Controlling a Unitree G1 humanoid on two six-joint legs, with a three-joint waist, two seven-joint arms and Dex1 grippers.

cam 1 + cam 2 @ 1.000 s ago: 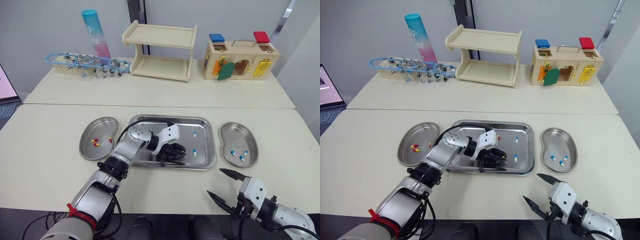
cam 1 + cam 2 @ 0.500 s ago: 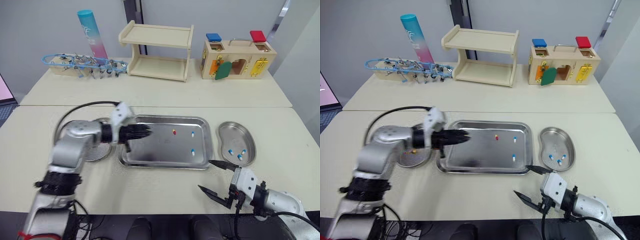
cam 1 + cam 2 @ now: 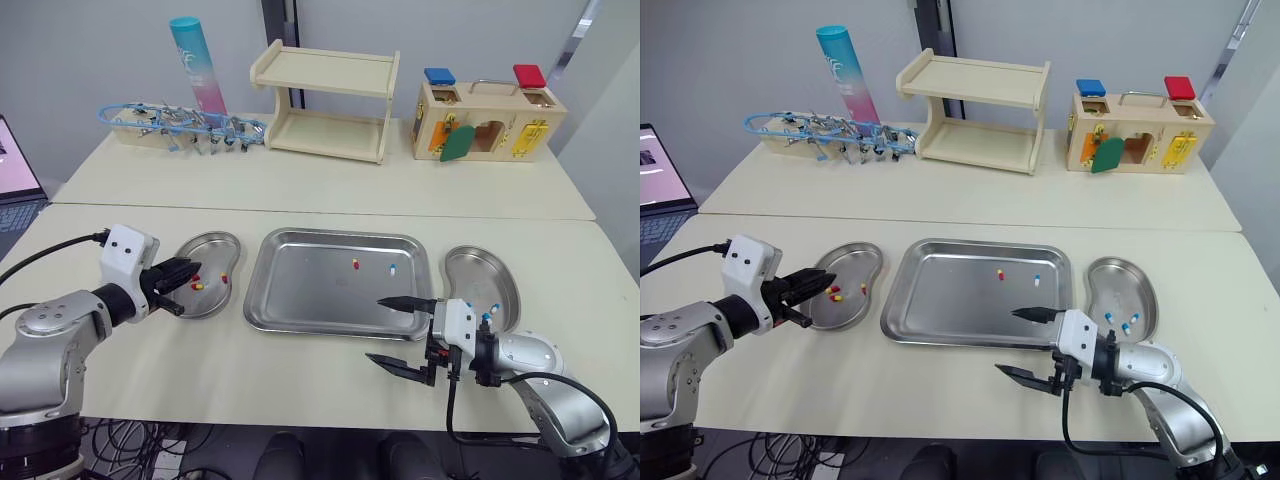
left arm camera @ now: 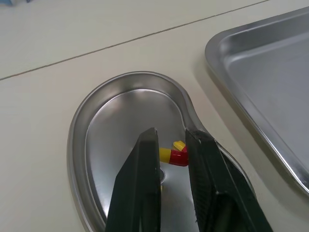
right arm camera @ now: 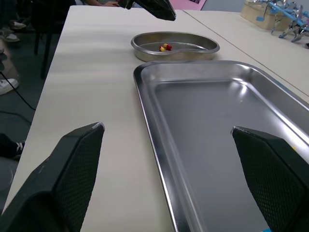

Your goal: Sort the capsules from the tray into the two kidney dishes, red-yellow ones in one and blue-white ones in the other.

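Pale beige bench (image 3: 300,200) carries along its far edge a blue wire rack (image 3: 180,125), a turquoise and pink tube (image 3: 195,65), a small wooden shelf (image 3: 322,100) and a wooden lock box (image 3: 487,115). Near the front edge, about in the middle, lies the steel tray (image 3: 310,295). The left kidney dish (image 3: 212,255) lies just beside the tray's left side and the right kidney dish (image 3: 478,268) just beside its right side. In the tray, toward its far right corner, lie one red-yellow capsule (image 3: 354,264) and one blue-white capsule (image 3: 392,268), near each other but not touching. The left kidney dish holds a few red-yellow capsules (image 3: 197,285), and the right kidney dish holds a few blue-white capsules (image 3: 1125,328). The left hand (image 3: 186,288) hangs over the outer rim of the left kidney dish; its two fingers (image 4: 145,183) stand a narrow gap apart and grip a red-yellow capsule. In the left wrist view one of the red-yellow capsules shows between the fingertips. The right hand (image 3: 400,333) is spread wide and empty at the front right corner of the tray, with one finger over the tray and the other over the bare bench toward the front edge
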